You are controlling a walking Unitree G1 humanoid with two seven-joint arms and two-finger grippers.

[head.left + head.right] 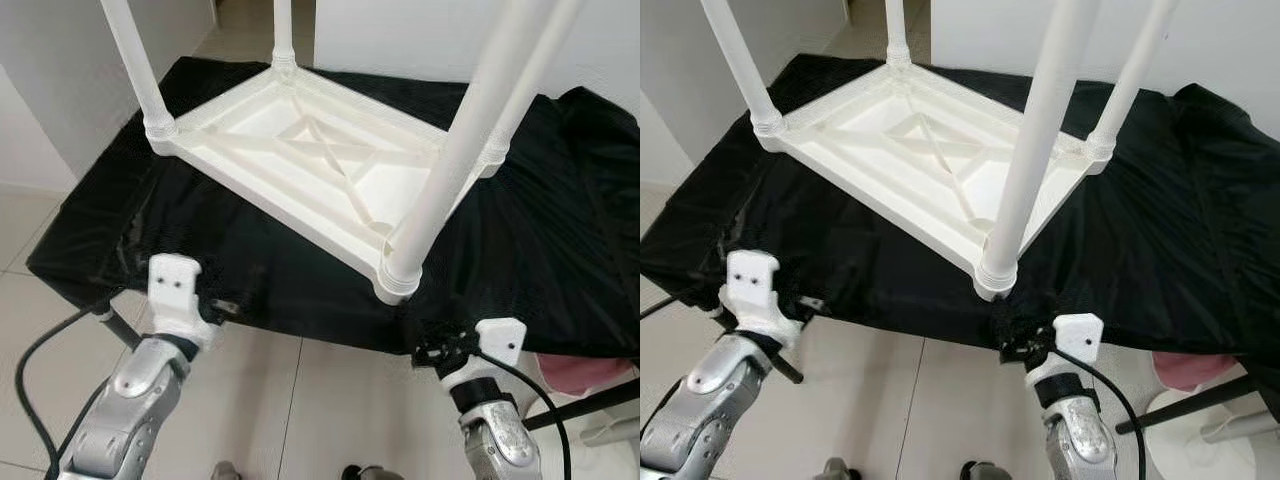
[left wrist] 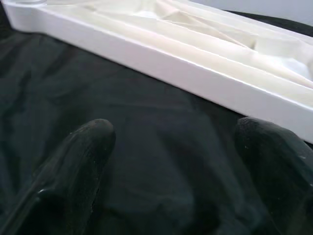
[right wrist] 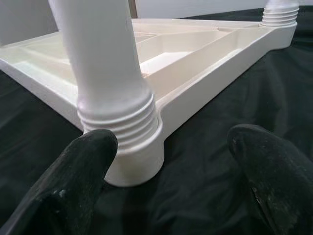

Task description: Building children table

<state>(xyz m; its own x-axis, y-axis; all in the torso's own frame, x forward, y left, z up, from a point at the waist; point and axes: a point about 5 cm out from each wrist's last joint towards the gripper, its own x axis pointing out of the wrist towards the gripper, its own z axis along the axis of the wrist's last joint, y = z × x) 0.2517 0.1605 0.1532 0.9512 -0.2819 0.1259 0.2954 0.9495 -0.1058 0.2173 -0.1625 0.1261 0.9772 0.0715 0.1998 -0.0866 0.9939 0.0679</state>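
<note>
1. White kids' table (image 1: 320, 160) sits upside down on the black-draped surface (image 1: 560, 250), four legs up.
2. Right gripper (image 3: 171, 181) hovers by the near corner leg (image 1: 450, 170), jaws open.
3. Left gripper (image 2: 171, 166) over the cloth, also open.

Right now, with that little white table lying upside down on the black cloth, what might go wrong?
The upturned table top has four tall legs fitted; a knock against the nearest leg could tip it or loosen its socket. That corner also sits close to the front edge of the black cloth, so a push toward the robot might slide it off. The right gripper, fingers open, sits right beside that leg's base; the left gripper is open over loose, wrinkled cloth it could snag.
</note>
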